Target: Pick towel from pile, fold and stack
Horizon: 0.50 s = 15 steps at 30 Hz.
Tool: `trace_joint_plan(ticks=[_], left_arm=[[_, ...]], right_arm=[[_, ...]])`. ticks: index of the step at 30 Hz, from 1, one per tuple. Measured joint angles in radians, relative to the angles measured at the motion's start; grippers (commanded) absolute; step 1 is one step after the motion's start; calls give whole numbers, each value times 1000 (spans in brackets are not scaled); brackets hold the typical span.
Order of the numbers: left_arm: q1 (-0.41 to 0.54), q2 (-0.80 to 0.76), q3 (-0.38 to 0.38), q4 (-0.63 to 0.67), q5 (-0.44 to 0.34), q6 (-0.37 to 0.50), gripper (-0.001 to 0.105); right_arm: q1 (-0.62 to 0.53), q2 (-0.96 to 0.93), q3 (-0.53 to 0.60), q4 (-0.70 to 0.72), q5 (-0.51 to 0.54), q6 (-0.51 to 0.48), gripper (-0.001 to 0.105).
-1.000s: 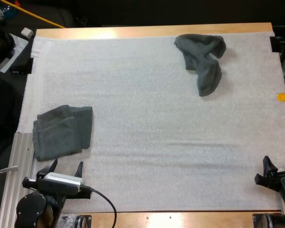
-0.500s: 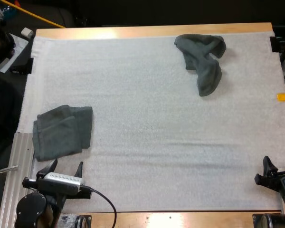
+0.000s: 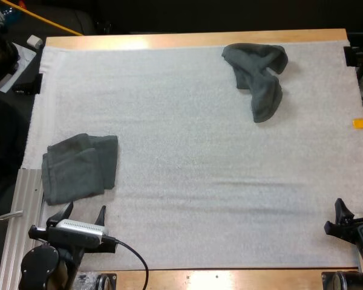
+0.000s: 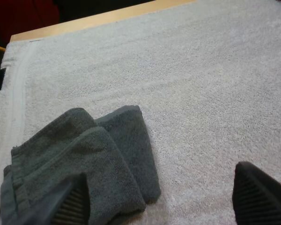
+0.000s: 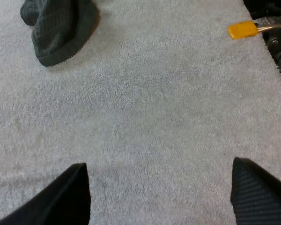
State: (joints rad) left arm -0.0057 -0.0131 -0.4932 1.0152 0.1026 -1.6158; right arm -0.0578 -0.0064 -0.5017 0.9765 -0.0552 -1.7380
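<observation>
Grey-green crumpled towel [image 3: 258, 75]: lies on the far right part of the white mat [image 3: 187, 181], bunched at its far end, with one lobe trailing toward the near side.
Long axis: roughly far-to-near across the mat, the thick bunch farthest from the arms.
Bearing from right gripper [image 3: 354, 211]: ahead of it and to its left, well apart, with bare mat between. The right wrist view shows the towel's near lobe beyond the gripper's spread fingers.
Bearing from left gripper [image 3: 83, 212]: ahead and far to its right, across most of the mat.
Nearer arm: the right, by a clear margin. Judged the natural arm for the first pick, reaching forward and inward to the trailing lobe.
Right gripper state: fingers spread wide and empty, low at the mat's near right edge, touching no cloth.
Left gripper state: fingers likewise apart and holding nothing, just behind the near edge of the folded stack [image 3: 78, 167]. One finger is close over the stack's near corner in the left wrist view.
Folded stack: rests at the left of the mat, near its left edge, well apart from the crumpled towel.
Task standing: judged that the remaining towel is not yet picked.
</observation>
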Motion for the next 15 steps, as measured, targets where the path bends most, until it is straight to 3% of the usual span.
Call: trace_joint_plan(ticks=[15], left_arm=[[-3, 0, -2, 0, 6, 0, 62]], right_arm=[[0, 0, -2, 0, -8, 7, 61]])
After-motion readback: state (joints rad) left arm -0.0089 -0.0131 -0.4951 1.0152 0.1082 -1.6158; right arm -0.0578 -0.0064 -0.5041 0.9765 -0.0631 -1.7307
